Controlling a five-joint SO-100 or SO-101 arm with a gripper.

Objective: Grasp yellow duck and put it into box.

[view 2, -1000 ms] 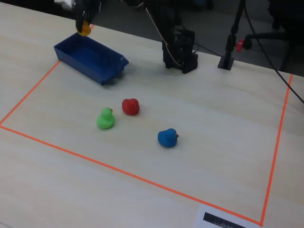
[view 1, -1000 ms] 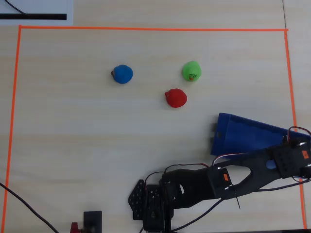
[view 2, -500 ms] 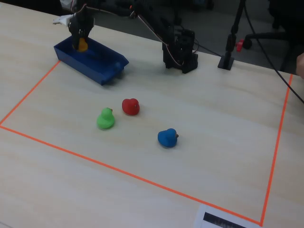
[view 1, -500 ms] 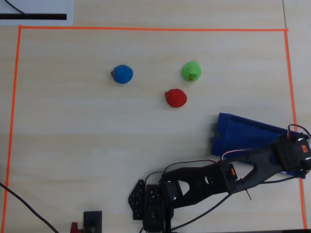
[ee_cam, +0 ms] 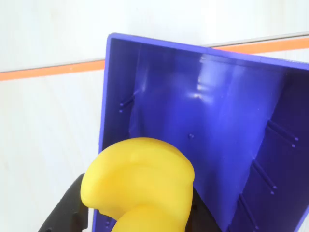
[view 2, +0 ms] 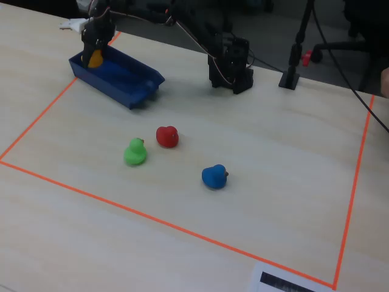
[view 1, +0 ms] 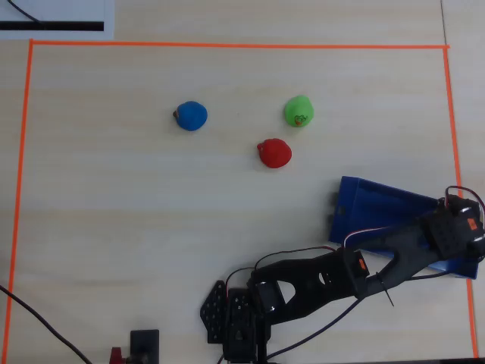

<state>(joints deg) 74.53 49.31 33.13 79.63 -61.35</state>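
Wrist view shows my pincer (ee_cam: 140, 227) clamped on the yellow duck (ee_cam: 140, 188), hanging right over the blue box (ee_cam: 217, 121).

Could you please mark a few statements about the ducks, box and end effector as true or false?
1. The end effector holds the yellow duck over the box. True.
2. The red duck lies in the box. False: it sits on the table, outside it.
3. The box already holds another duck. False: its visible interior is bare.
4. The green duck and blue duck stand apart. True.
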